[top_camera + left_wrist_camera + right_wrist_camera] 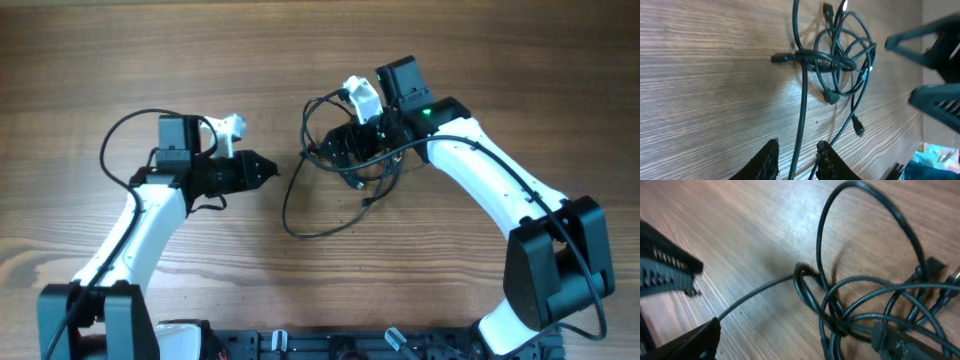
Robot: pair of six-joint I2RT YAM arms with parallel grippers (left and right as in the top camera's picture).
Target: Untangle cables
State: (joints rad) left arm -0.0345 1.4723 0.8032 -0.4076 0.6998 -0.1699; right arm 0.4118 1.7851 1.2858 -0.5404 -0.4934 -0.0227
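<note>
Cables (832,62) lie knotted on the table (120,60). Left hand (797,145), at nine o'clock of the knot, stands narrowly parted, one strand showing in the gap. Right hand (709,297) is spread wide over the knot.

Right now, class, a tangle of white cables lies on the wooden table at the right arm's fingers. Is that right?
No: the cables are black, not white, as the overhead view shows. The tangle does lie on the wooden table at the right arm's fingers.
</note>
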